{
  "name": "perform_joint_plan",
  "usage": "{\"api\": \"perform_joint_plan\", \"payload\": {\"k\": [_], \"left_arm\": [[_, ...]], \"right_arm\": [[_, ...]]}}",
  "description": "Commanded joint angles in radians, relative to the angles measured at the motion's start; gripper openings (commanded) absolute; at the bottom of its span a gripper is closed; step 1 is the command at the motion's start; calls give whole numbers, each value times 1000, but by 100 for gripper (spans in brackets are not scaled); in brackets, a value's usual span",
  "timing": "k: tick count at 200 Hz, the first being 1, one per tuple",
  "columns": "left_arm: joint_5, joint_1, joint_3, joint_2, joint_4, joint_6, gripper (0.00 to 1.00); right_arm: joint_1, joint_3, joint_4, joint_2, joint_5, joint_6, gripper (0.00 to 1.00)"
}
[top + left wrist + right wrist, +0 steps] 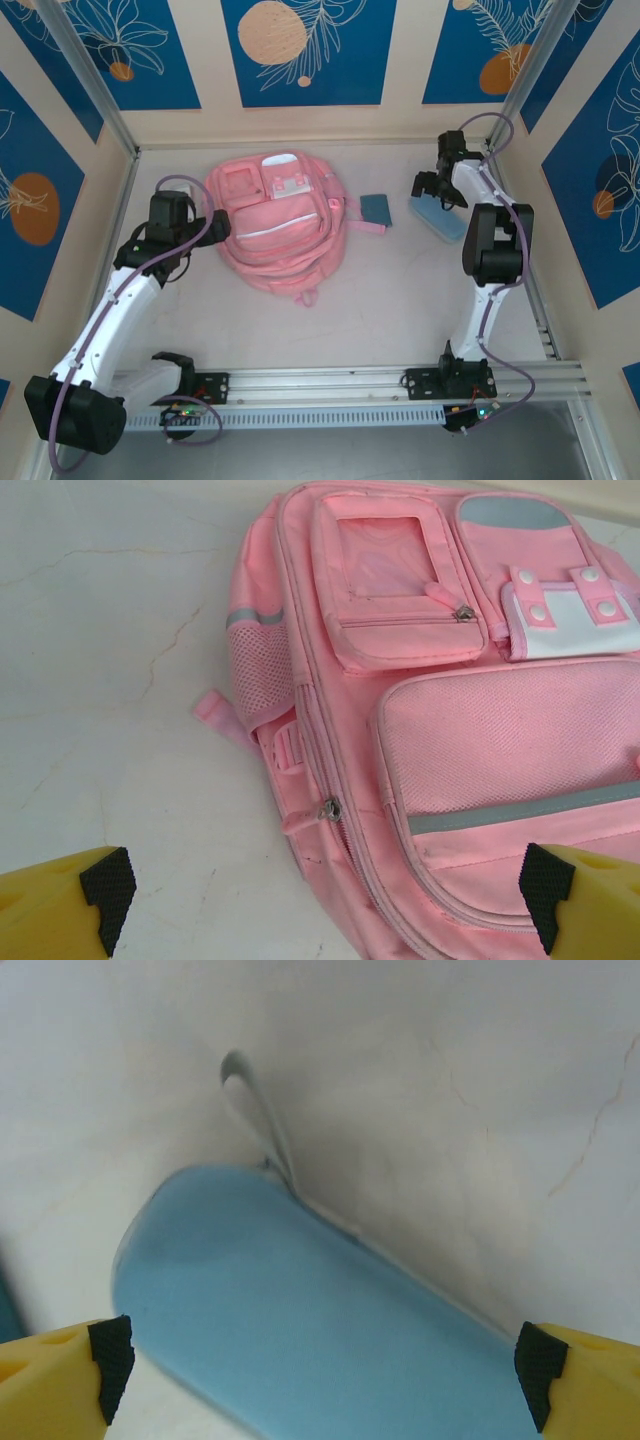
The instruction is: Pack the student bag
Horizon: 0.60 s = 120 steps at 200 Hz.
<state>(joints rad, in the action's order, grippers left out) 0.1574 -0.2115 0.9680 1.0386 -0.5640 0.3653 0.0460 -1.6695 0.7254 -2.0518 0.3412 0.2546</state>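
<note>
The student bag (275, 225), a large pink backpack, lies flat at the table's middle with its front pockets up. My left gripper (213, 228) hovers open at the bag's left side. In the left wrist view the bag (480, 730) spreads across the right and a metal zip pull (329, 808) on its side seam lies between my yellow fingers (60, 900). My right gripper (432, 190) stands open just over the left end of a light-blue pencil case (438, 217). The right wrist view has the case (300, 1330) between the spread fingertips (112, 1355), not gripped.
A small dark teal notebook (376, 208) lies between the bag and the pencil case, with a pink strap end (366, 227) beside it. Cage walls and metal posts (90, 80) close in the table. A rail (330, 385) runs along the near edge.
</note>
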Motion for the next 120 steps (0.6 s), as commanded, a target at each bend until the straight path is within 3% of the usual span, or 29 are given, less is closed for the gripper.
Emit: {"api": "perform_joint_plan", "payload": {"k": [1, 31, 63, 120], "left_arm": [[-1, 10, -5, -10, -20, -31, 100], [4, 11, -11, -12, -28, -40, 100], [1, 12, -17, -17, -30, -46, 100], [2, 11, -25, -15, -27, -48, 100]], "right_arm": [[38, -69, 73, -61, -124, -26, 99], [79, -26, 91, -51, -278, 22, 99], [75, 90, 90, 26, -308, 55, 99], [7, 245, 84, 128, -185, 73, 99]]}}
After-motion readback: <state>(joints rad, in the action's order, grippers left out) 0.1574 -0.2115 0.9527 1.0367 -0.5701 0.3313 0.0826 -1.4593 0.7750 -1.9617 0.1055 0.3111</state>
